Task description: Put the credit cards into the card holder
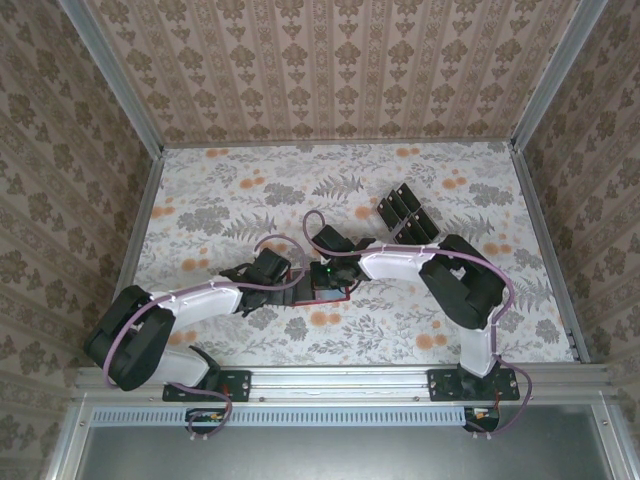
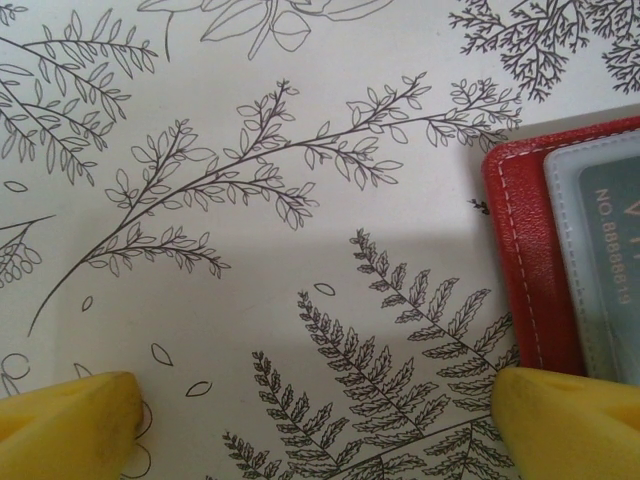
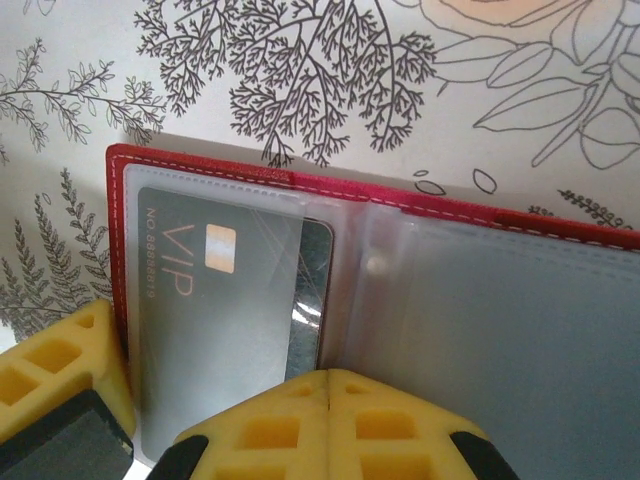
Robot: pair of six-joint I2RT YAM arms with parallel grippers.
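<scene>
The right gripper (image 3: 330,380) is closed, with its fingertips together at the near edge of the clear sleeve (image 3: 240,230). It is holding the sleeve. The left gripper (image 2: 318,415) stands wide open and empty, one finger just beside the red cover.

The card holder (image 3: 200,168) lies open on the table (image 1: 230,200) between the arms. One credit card (image 3: 220,300) sits in the sleeve. Several black credit cards (image 1: 405,212) lie well apart from the holder, not yet loaded.

Judgement: the task is at an early stage.

Legible print: "VIP" and "NO 8888619". No brand is readable.
</scene>
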